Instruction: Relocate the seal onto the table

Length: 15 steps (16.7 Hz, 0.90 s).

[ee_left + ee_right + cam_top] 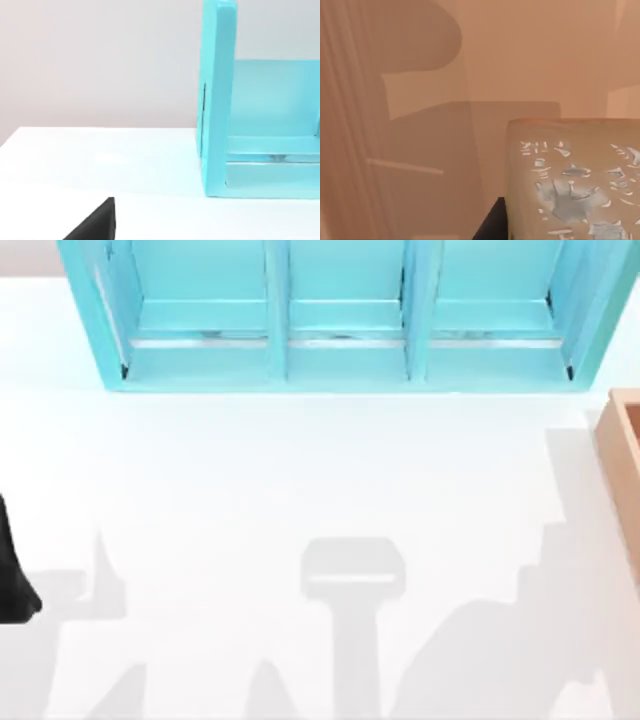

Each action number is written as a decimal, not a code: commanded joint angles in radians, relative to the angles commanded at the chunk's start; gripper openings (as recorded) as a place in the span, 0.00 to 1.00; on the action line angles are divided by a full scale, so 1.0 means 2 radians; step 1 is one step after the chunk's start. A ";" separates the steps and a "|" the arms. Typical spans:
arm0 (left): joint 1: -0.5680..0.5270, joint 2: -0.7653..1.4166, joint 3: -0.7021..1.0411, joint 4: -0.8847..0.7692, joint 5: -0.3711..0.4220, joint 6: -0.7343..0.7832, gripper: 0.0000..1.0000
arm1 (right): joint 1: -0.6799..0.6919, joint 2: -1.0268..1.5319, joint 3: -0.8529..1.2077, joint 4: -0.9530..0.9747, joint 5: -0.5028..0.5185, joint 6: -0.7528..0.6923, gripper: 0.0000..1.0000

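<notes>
Seal Transfer: Not Yet Complete

Seal, a golden-brown block [575, 180] with pale marks, sits inside the light-tan wooden box [625, 445], not on the broad white counter [300, 490]. Right claw is near it; finger state indeterminate. Extraction and placement remain.

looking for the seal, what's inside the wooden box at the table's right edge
Inside the wooden box, the right wrist view shows the seal, a golden-brown block with pale marks on its face. Its lower part and the floor beneath it are out of sight.
</notes>
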<state>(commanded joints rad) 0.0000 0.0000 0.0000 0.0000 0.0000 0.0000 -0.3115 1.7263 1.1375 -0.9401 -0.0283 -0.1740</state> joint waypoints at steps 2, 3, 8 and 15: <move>0.000 0.000 0.000 0.000 0.000 0.000 1.00 | 0.031 -0.003 0.052 -0.039 -0.005 0.060 0.00; 0.000 0.000 0.000 0.000 0.000 0.000 1.00 | 0.054 -0.008 0.076 -0.064 -0.005 0.090 0.00; 0.000 0.000 0.000 0.000 0.000 0.000 1.00 | 0.195 -0.054 0.143 -0.196 0.005 0.175 0.00; 0.000 0.000 0.000 0.000 0.000 0.000 1.00 | 0.248 -0.083 0.146 -0.249 0.015 0.183 0.00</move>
<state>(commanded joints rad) 0.0000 0.0000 0.0000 0.0000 0.0000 0.0000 0.1852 1.5599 1.4304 -1.4383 0.0022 0.1922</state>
